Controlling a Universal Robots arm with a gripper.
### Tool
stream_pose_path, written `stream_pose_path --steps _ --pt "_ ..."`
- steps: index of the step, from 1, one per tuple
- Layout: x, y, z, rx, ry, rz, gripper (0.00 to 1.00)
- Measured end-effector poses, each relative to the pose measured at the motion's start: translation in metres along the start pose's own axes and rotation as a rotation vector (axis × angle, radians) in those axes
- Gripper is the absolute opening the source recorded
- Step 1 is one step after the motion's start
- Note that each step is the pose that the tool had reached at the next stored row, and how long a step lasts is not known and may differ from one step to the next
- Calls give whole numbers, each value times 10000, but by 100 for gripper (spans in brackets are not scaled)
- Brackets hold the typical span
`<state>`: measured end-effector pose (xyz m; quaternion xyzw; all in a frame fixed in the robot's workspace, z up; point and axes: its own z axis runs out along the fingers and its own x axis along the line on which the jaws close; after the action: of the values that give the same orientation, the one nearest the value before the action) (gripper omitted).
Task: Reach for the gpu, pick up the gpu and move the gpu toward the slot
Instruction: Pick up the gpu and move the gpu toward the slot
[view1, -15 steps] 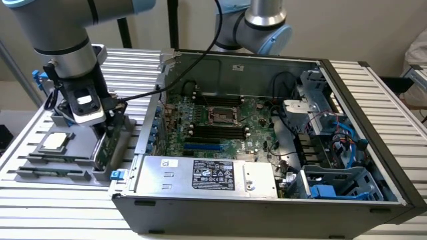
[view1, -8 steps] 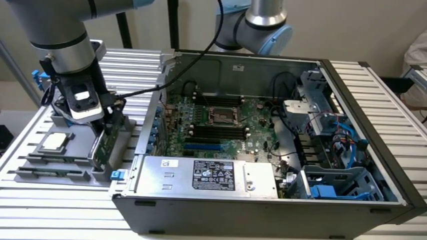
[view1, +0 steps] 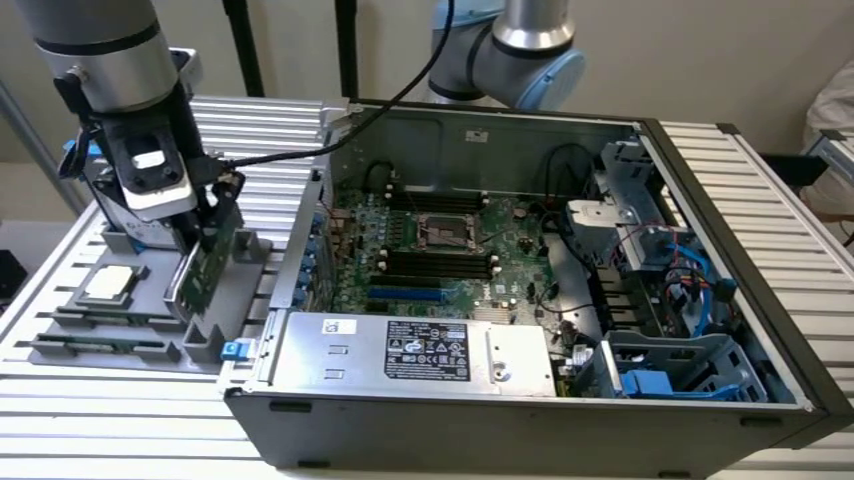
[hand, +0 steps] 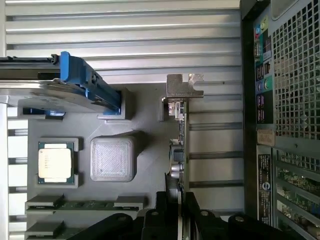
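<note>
Gripper (view1: 211, 228) of black metal, on the grey arm, is clamped on the gpu (view1: 200, 275), a thin flat green circuit-board card. In the wrist view its dark fingers (hand: 167, 217) press both faces of the card's edge. The gpu (hand: 181, 150) stands on edge in a grey plastic parts tray (hand: 150, 160), with its silver metal bracket (hand: 184, 91) at the end away from the gripper. The tray lies on the exterior view's left, just beside the open black computer case (view1: 534, 435). Near the card lie a square silver processor chip (hand: 56, 162), two slim green memory sticks (hand: 75, 202) and a silver hard drive in a blue frame (hand: 75, 82). The green motherboard (view1: 507, 225) lies flat inside the case.
</note>
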<state>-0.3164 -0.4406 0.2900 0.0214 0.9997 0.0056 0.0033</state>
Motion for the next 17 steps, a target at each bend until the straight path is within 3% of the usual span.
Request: stream_pose_path --steps 9,17 --pt "-52 -6 -406 1 23 1 26" --pt "-174 -5 -769 1 56 1 26"
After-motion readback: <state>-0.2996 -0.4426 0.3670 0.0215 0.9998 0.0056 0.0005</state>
